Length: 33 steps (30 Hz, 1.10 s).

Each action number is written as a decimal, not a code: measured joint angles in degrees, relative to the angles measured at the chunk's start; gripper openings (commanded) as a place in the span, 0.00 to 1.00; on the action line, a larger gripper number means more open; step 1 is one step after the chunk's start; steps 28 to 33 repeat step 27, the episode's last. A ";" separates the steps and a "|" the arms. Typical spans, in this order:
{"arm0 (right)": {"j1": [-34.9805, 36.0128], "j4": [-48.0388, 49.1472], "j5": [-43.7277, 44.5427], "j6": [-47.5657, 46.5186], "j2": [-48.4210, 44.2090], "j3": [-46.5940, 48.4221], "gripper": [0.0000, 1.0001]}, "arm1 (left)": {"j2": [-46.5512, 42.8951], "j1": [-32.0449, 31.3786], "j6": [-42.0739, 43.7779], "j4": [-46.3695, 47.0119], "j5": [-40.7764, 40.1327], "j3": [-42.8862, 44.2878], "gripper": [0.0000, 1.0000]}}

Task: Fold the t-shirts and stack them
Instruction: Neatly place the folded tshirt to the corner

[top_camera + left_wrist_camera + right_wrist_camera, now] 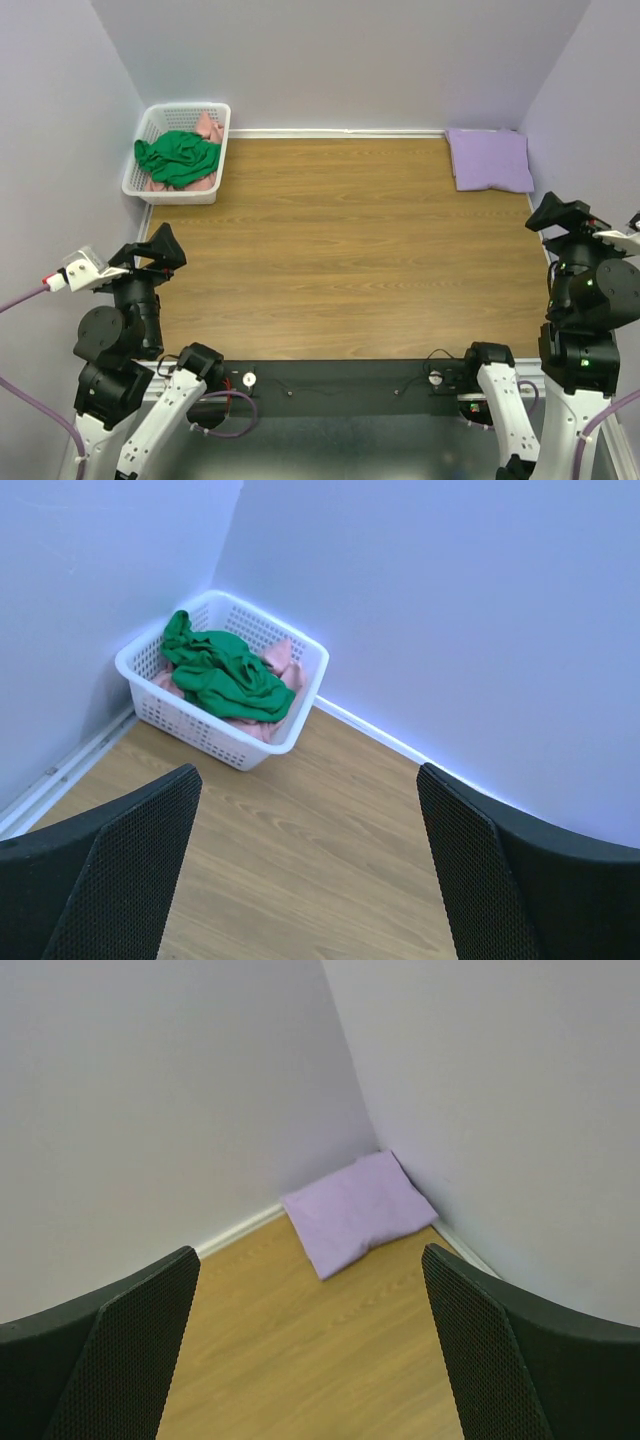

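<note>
- Far-left corner of tabletop (340, 250), at 11 o'clock in top view: white basket (185, 195) w/ green t-shirt (178, 157) crumpled on top and pink t-shirt (208, 128) partly buried beneath, showing at the 1 o'clock side.
- Far-right corner, at 1 o'clock: purple t-shirt (490, 159), folded flat and square, touching both walls; judged the base of the stack.
- L end effector (308, 810): spread wide, nothing between the pads, raised over the near-left tabletop edge at approx. 8 o'clock.
- R end effector (310, 1260): likewise wide and empty, at the right edge, approx. 3 o'clock, facing the purple fold.
- Key relation: basket almost dead ahead of L end effector, at 12 o'clock from it in top view and 11 o'clock in L wrist view, w/ bare wood between. Well apart from R end effector, across the full tabletop width.
- Nearer arm for first pick: L, by a clear margin.
- Long axis of green t-shirt: none readable, too bunched; no collar, hem or sleeve identifiable. Likely a pinch at the highest fold, then a drag toward 6 o'clock for spreading.
- Task progress, as judged: one shirt folded, two unfolded in basket.
</note>
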 measured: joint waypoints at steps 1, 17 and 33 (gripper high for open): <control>0.44 -0.76 0.17 -0.72 -0.74 -0.48 1.00 | -0.28 0.00 0.28 -0.04 -0.22 0.00 0.98; 2.99 -2.86 0.15 -4.07 -4.39 -2.54 1.00 | -1.29 0.00 2.54 2.34 -0.70 -3.04 0.98; 4.26 -2.86 -0.26 -4.55 -4.44 -2.64 1.00 | -4.15 0.00 6.54 6.19 -0.85 -3.04 0.98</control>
